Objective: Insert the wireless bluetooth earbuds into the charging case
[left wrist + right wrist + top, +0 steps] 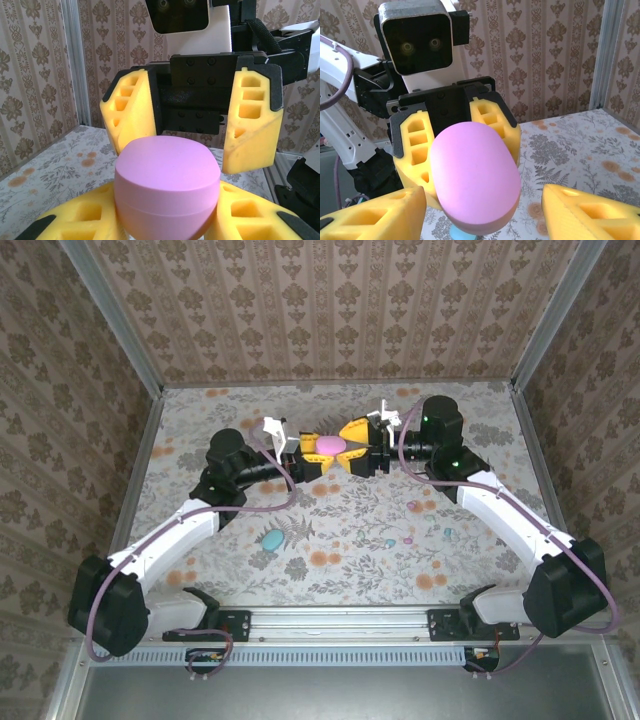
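One pink case [167, 182] clamped in the left tool [317, 457], right tool [355, 446] spread wide, facing it

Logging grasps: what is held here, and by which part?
The left tool clamps the pink case by its sides; the right tool stands open, holding nothing.

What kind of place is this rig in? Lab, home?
Probably an enclosed robot test cell, not a home: wallpaper-print panels set in an aluminium frame, a floral-covered table, and the left arm and right arm bolted to a rail.
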Motion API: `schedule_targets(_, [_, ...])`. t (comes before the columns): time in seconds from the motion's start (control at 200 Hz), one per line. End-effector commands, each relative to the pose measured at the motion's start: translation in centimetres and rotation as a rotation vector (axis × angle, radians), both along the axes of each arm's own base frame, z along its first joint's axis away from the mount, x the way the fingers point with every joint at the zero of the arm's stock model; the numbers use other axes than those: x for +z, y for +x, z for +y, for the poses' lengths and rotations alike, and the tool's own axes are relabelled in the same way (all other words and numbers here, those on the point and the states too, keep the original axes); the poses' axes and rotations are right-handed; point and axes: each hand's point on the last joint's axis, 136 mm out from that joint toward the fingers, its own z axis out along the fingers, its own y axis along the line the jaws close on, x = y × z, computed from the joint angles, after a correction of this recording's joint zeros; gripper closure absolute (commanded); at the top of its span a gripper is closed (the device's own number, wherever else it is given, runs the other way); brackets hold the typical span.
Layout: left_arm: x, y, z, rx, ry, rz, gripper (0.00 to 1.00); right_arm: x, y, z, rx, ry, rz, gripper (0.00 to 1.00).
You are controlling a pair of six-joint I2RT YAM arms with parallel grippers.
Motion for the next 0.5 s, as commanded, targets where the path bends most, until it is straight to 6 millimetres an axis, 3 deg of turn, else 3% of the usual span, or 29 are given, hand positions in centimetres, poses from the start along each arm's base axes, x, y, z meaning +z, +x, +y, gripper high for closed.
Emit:
schedule_targets(0.0, [0.8, -0.7, -0.3, -0.036, -0.014, -0.023, 0.66, 1.5, 0.7, -0.1, -0.029, 0.021, -0.037, 0.36])
schedule_targets(0.215, [0.8, -1.0, -0.4, -0.048, -0.014, -0.023, 0.66, 0.8, 2.4, -0.5, -0.125, 0.008, -0.042, 0.37])
schedule_targets(0.495, [0.3, -1.4, -0.6, -0.066, 0.006, -0.018, 0.66, 2.3, 3.3, -0.7, -0.171, 0.047, -0.050, 0.36])
